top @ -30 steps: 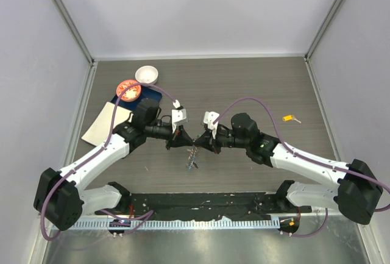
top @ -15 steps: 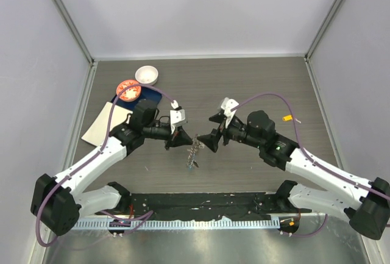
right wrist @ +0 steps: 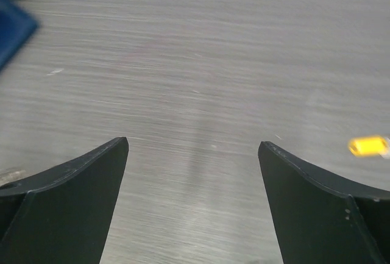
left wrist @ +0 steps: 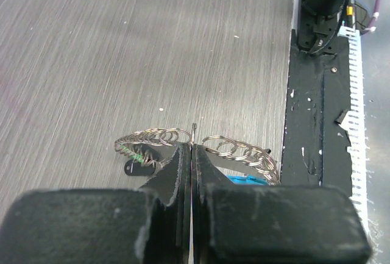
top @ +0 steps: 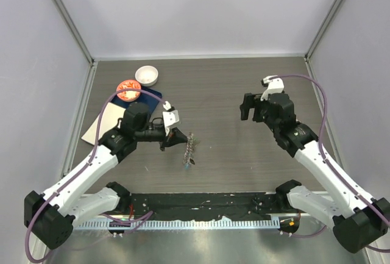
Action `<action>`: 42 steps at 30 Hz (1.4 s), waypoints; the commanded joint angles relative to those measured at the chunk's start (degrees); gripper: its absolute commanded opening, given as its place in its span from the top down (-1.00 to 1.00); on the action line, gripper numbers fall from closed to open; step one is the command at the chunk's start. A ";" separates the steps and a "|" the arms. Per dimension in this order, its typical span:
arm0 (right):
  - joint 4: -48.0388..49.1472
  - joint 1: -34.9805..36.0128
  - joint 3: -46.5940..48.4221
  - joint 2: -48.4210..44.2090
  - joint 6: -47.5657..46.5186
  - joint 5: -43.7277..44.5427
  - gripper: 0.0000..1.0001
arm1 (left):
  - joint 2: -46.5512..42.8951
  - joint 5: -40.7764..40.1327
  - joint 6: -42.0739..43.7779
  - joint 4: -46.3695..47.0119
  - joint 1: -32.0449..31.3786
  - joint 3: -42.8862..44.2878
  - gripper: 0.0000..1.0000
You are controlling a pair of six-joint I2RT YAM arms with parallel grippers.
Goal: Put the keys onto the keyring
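**Observed change.** A second ago both claws met at the centre of the overhead view, over the keyring, with the right one closed. The right claw (top: 246, 107) has since let go and drawn away to the upper right of that view. Its jaws now stand wide and hold nothing, as the right wrist view (right wrist: 194, 154) confirms. The left arm has shifted slightly toward the left of the frame.

**Left claw.** The left claw (top: 175, 138) is clamped tight on the keyring (top: 190, 150). In the left wrist view its fingers (left wrist: 183, 172) pinch the wire where two runs of beaded loops meet (left wrist: 234, 150).

**Task items.**
- The keyring hangs from the left claw at centre frame. Its lower end hangs in the air, well above the bench (top: 213, 81).
- The blue plastic piece (left wrist: 247, 180) shows just beside the left fingers.
- A green-tagged key (left wrist: 137, 154) sits among the loops at left. Whether it is properly threaded cannot be told.
- A yellow-tagged key (top: 290, 118) lies loose at centre right, near the right claw and visible at the right edge of its wrist view (right wrist: 367, 146).

**Assessment.** The release suggests one threading attempt is finished. The right claw is probably being positioned to fetch the yellow-tagged key. The task is not complete.
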 commanded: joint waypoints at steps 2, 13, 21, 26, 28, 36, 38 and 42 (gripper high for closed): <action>-6.47 -7.78 2.35 3.71 4.92 12.19 -0.86 | -2.94 -6.51 -2.54 -3.05 -0.38 1.70 1.00; -2.17 -28.00 0.42 16.54 9.75 12.84 -0.45 | -6.63 -20.32 -4.40 -6.23 -2.05 0.47 1.00; 8.37 -37.06 -1.25 25.95 10.37 7.91 0.11 | -9.18 -24.54 -2.99 -6.41 -4.34 -0.76 1.00; 10.93 -37.86 1.12 32.98 9.49 7.12 0.35 | -9.80 -25.24 -2.99 -6.05 -4.43 -1.11 1.00; 11.11 -37.95 2.61 34.82 9.23 7.11 0.38 | -9.80 -26.21 -2.82 -6.14 -4.52 -1.20 1.00; 12.34 -38.30 4.81 39.93 7.74 7.64 0.41 | -9.80 -26.47 -2.46 -5.96 -4.43 -1.38 1.00; 12.95 -38.39 4.72 40.37 7.30 7.73 0.42 | -9.80 -26.47 -2.29 -5.96 -4.43 -1.47 1.00; 14.36 -38.39 4.98 41.42 6.68 7.29 0.52 | -9.54 -26.47 -2.29 -5.88 -4.51 -1.47 1.00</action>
